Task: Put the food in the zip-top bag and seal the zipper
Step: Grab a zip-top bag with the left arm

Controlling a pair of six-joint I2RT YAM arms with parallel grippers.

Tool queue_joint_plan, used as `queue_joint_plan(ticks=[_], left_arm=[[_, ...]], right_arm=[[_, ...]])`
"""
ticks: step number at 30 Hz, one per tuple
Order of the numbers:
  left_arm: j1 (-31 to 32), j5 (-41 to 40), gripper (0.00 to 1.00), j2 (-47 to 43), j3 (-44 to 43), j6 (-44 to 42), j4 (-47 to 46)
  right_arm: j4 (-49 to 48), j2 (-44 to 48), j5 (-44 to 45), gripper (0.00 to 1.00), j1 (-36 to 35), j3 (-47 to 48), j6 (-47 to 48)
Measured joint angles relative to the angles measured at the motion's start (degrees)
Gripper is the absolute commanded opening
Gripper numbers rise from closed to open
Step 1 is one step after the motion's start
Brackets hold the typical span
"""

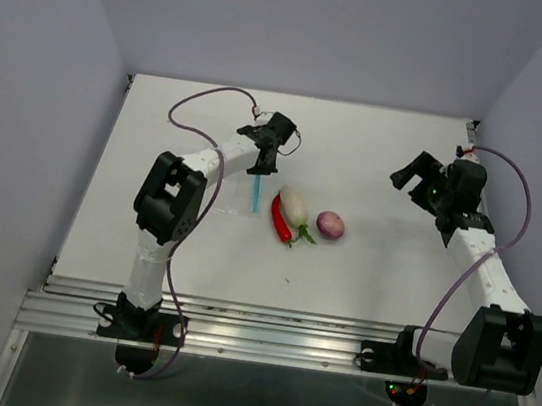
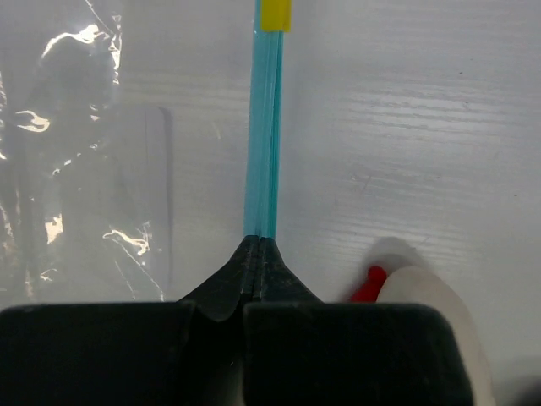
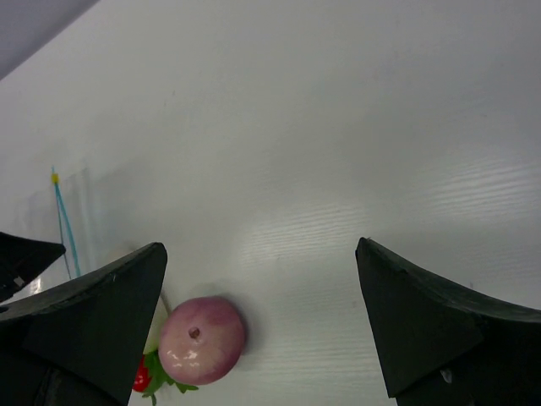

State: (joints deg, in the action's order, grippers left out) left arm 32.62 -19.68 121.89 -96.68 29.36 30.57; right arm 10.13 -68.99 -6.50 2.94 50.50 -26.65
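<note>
Zip-top bag (image 2: 76,186) spreads clear and crinkled at the left of the left wrist view, with its zipper (image 2: 265,127), a light-blue strip tipped by a yellow tab (image 2: 275,15), along the right edge. The left gripper (image 2: 258,247) has its fingers pressed together over the middle of that strip. The bag rests on the white table (image 1: 380,148). Just right of the zipper lie the red chili (image 1: 280,219), touching the white egg-shaped vegetable (image 1: 295,207), then the purplish-pink ball (image 1: 331,225) nearby. Well to the right, the right gripper (image 1: 411,177) hangs with fingers spread, holding nothing.
</note>
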Motion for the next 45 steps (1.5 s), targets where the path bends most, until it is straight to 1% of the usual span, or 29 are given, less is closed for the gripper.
queue_joint_plan(ticks=[4,7,10,12,15,16,18,19,22,23,24,25,30,35,40,42,45], left_arm=[[-0.11,0.85,0.00,-7.10,5.01,-1.29,-4.63],[-0.09,1.36,0.00,-10.43,6.62,-2.16,-7.65],[-0.11,2.60,0.00,-12.59,8.33,-2.91,-10.12],[-0.11,3.48,0.00,-13.53,9.62,-3.34,-11.21],[-0.11,4.55,0.00,-14.03,10.56,-3.80,-11.54],[-0.22,4.90,0.03,-13.94,10.54,-3.80,-11.19],[-0.42,4.98,0.12,-13.05,9.35,-3.82,-9.01],[-0.46,4.76,0.23,-12.02,8.31,-3.72,-7.89],[-0.48,3.96,0.35,-8.28,6.03,-3.87,-6.27],[-0.48,3.72,0.38,-6.99,5.90,-4.07,-5.66],[-0.52,3.61,0.38,-5.73,5.90,-4.07,-5.03],[-0.59,3.56,0.43,-4.44,5.90,-4.33,-4.35],[-0.94,3.56,0.48,-0.13,5.31,-4.87,-2.58],[-1.49,3.78,0.51,0.13,4.92,-4.92,-2.69],[-2.03,5.92,0.53,0.13,5.44,-5.35,-4.33],[-2.34,6.14,0.53,0.13,5.70,-5.53,-5.14],[-2.75,6.14,0.48,0.13,6.05,-5.60,-5.95]], right_arm=[[-4.46,-5.01,-12.22,1.00,0.00,-0.83,-0.96],[-8.48,-7.67,-19.98,1.00,-0.09,-2.54,-2.86],[-11.39,-9.51,-23.74,1.00,-1.73,-3.28,-4.09],[-13.07,-11.04,-25.00,1.00,-4.98,-2.93,-4.35],[-14.62,-14.21,-25.94,1.00,-9.20,-0.59,-4.76],[-14.95,-15.50,-26.14,1.00,-10.43,0.52,-4.90],[-15.50,-17.49,-26.36,1.00,-11.67,2.36,-5.09],[-15.76,-18.05,-26.32,1.00,-11.89,2.84,-5.14],[-15.74,-18.40,-25.51,1.00,-11.91,3.37,-5.11],[-15.74,-18.38,-24.83,1.00,-11.91,3.37,-5.07],[-15.74,-18.38,-24.44,1.00,-11.91,3.37,-5.07],[-15.72,-18.38,-24.06,1.00,-11.91,3.37,-5.05],[-15.69,-18.40,-23.47,1.00,-11.91,3.37,-4.63],[-15.67,-18.38,-23.26,1.00,-11.91,3.37,-4.02],[-15.65,-18.38,-22.71,1.00,-11.91,3.37,-3.56],[-15.50,-18.38,-22.40,1.00,-11.91,3.37,-3.52],[-15.17,-18.40,-22.08,1.00,-11.91,3.37,-3.30]])
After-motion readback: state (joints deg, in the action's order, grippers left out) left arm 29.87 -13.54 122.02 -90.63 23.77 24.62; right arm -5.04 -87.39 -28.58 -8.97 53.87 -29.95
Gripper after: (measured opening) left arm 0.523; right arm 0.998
